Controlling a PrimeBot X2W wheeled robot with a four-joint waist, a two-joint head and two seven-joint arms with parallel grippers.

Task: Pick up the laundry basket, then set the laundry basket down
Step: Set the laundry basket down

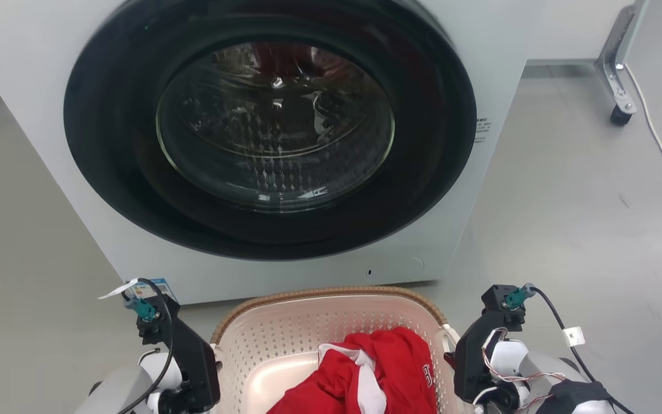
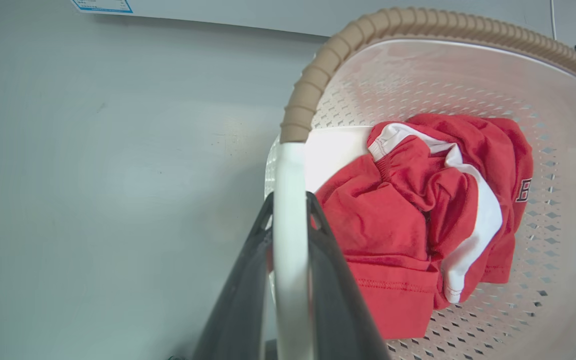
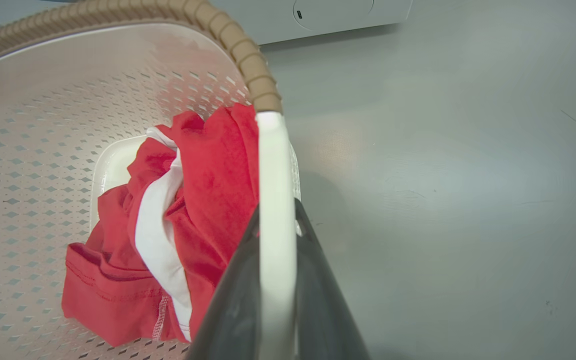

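Both left gripper and right gripper clamp smooth white handles of the perforated cream basket; crumpled red cloth inside, washer just ahead.

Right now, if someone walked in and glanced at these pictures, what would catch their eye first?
The washer door, big, dark and round, dominates the upper part of the head view, straight ahead. Just below it is the laundry basket, with a bright red and white garment inside. The left gripper and the right gripper each clamp one of its white side handles.
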